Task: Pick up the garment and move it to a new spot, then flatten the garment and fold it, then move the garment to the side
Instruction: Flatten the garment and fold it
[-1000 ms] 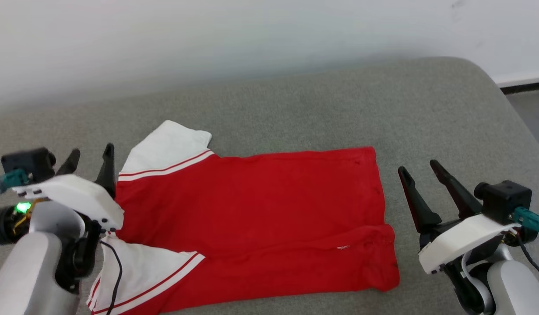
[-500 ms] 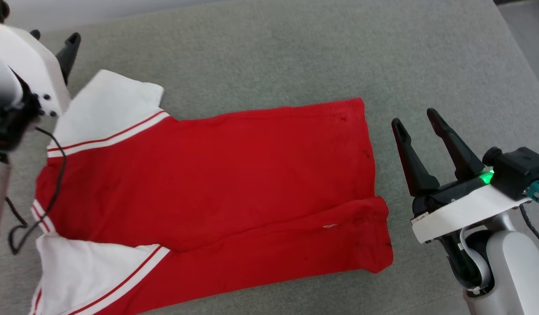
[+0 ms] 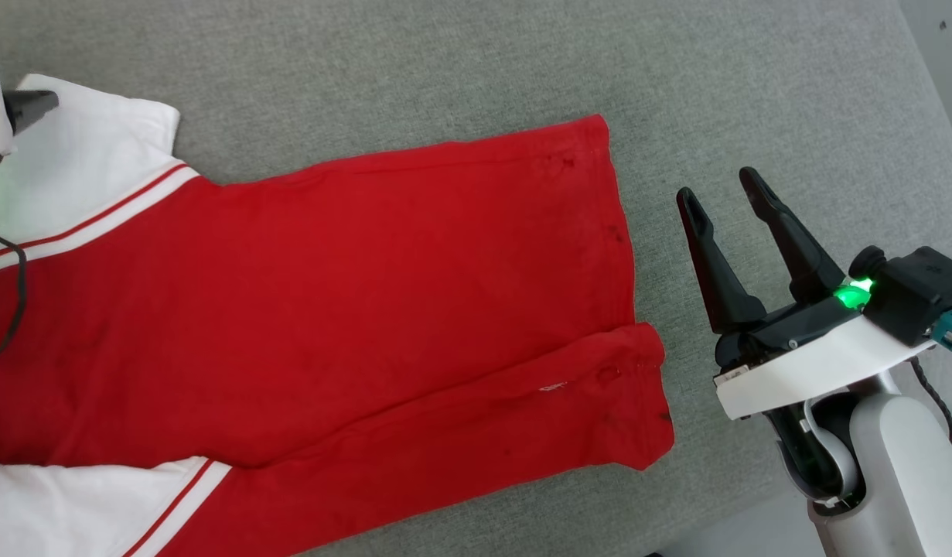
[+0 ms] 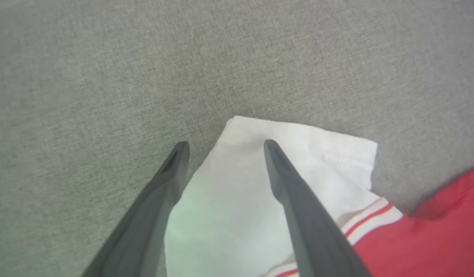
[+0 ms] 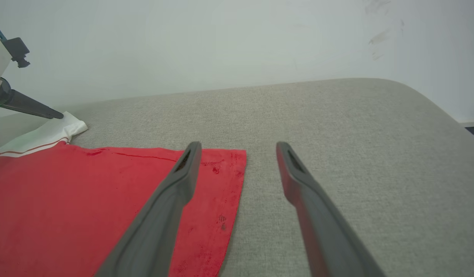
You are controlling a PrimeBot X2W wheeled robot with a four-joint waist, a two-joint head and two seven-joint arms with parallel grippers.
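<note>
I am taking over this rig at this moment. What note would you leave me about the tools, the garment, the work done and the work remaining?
Left tool: open, straddling the corner of the far white sleeve; nothing gripped.
Right tool: open, over the grey cushion beside the hem of the garment; holding nothing.
Garment: spread flat on the cushion; its near long edge looks folded over.
Done: apparently moving and flattening.
To do: finish folding, then move it aside.

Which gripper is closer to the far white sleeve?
Left. The left gripper hovers over the sleeve; the right gripper is beyond the hem at the other end of the shirt.
</note>
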